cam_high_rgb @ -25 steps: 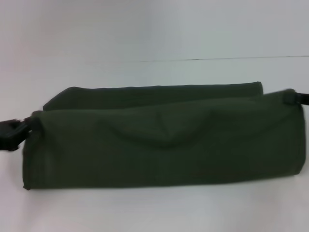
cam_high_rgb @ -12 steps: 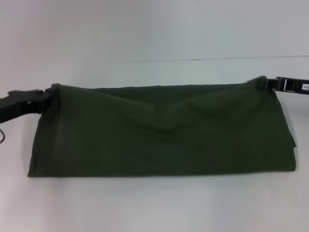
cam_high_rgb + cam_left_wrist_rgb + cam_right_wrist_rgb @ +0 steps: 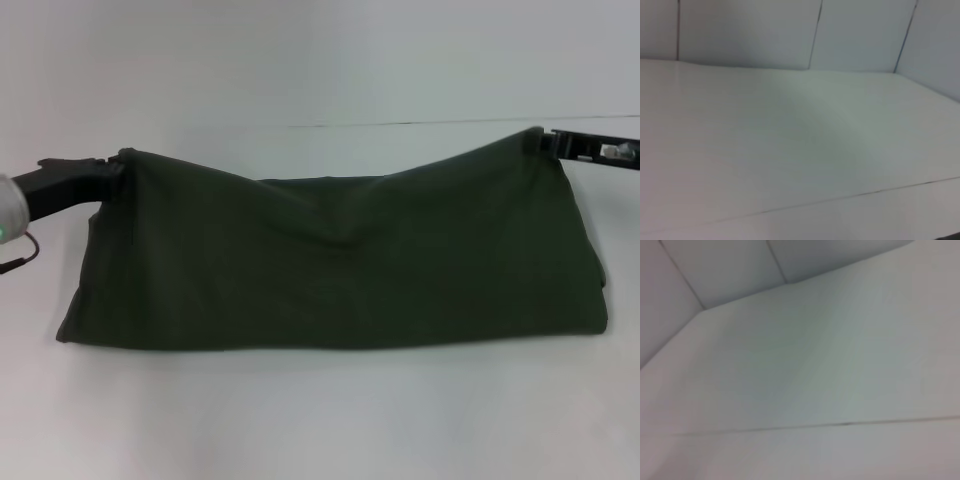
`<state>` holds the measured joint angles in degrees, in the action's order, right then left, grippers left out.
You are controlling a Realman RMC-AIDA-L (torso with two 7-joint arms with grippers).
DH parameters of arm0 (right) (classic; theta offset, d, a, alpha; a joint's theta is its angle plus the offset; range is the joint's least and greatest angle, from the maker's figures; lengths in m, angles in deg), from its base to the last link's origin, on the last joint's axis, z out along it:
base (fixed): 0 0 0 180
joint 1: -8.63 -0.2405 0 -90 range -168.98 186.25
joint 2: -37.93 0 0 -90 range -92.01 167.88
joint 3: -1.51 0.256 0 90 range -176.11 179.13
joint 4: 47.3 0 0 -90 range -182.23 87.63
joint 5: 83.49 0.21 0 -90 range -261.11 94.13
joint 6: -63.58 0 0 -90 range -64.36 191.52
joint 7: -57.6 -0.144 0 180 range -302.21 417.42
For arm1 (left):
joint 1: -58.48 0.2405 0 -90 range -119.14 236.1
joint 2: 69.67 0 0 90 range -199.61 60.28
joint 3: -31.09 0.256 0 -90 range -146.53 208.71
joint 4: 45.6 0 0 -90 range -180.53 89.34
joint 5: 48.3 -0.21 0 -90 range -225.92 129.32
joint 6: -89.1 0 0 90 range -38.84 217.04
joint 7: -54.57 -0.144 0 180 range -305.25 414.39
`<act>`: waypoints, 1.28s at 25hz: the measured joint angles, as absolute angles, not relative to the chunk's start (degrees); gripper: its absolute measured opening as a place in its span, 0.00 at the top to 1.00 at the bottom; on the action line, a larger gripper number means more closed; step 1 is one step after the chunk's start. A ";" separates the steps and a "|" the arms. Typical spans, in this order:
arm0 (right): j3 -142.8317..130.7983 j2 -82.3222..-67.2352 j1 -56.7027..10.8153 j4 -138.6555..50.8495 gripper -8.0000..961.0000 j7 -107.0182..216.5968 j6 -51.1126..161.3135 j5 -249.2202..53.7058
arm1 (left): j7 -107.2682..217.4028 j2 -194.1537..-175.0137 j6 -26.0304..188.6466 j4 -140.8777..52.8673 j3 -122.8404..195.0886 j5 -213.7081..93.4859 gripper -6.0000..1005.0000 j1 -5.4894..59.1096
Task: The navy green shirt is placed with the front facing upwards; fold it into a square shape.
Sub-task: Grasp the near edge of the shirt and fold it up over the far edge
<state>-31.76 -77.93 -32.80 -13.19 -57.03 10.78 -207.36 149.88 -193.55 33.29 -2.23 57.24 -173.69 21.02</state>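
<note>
Navy green shirt (image 3: 340, 270) lies folded into a long band on the white table (image 3: 320, 430). Left gripper (image 3: 112, 168) clamps its far-left corner, right gripper (image 3: 545, 140) its far-right corner, both corners lifted.

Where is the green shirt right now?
In the head view the shirt lies across the middle of the white table, held between the left gripper and right gripper.
</note>
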 joint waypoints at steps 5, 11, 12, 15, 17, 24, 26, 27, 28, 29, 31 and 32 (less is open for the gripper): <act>-32.04 -78.05 -34.54 -14.55 0.81 -56.09 14.46 -207.27 | 150.12 -193.55 39.23 -4.18 59.62 -173.57 0.90 19.85; -32.07 -78.42 -35.93 -16.05 0.80 -54.86 19.11 -207.15 | 149.72 -193.44 43.32 -5.92 59.87 -173.16 0.88 18.62; -32.07 -78.46 -36.09 -16.40 0.80 -54.44 19.68 -207.15 | 149.70 -193.44 44.03 -6.25 60.16 -173.16 0.88 18.41; -32.07 -78.53 -36.81 -18.19 0.79 -53.03 21.88 -207.14 | 149.69 -193.44 45.83 -7.20 61.04 -173.16 0.87 18.12; -32.23 -78.58 -37.12 -19.14 0.79 -52.77 22.83 -207.14 | 149.63 -193.44 46.76 -7.65 61.52 -173.16 0.86 18.06; -33.31 -79.49 -37.02 -19.97 0.78 -52.46 23.39 -207.14 | 150.21 -193.63 47.59 -8.52 61.86 -172.48 0.83 17.78; -33.31 -79.73 -36.75 -19.79 0.78 -52.67 23.68 -207.15 | 150.27 -193.67 47.55 -8.60 61.86 -172.24 0.83 17.78; -33.31 -79.83 -36.59 -19.66 0.78 -52.70 23.76 -207.15 | 150.28 -193.68 47.51 -8.65 61.86 -172.22 0.82 17.78; -33.31 -79.90 -36.43 -19.53 0.77 -52.71 23.83 -207.15 | 150.28 -193.68 47.51 -8.67 61.86 -172.22 0.82 17.80; -33.31 -79.92 -36.29 -19.44 0.77 -52.71 23.89 -207.15 | 150.28 -193.68 47.50 -8.64 61.82 -172.22 0.81 17.94; -33.17 -79.87 -35.86 -19.31 0.77 -52.73 23.97 -207.15 | 150.29 -193.68 47.47 -8.56 61.73 -172.19 0.81 18.06; -33.02 -79.79 -35.61 -19.15 0.77 -52.81 23.97 -207.15 | 150.29 -193.68 47.43 -8.48 61.65 -172.02 0.80 18.16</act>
<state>-33.02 -79.79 -35.61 -19.15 -52.81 23.97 -207.15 150.29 -193.68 47.43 -8.48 61.65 -172.02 18.16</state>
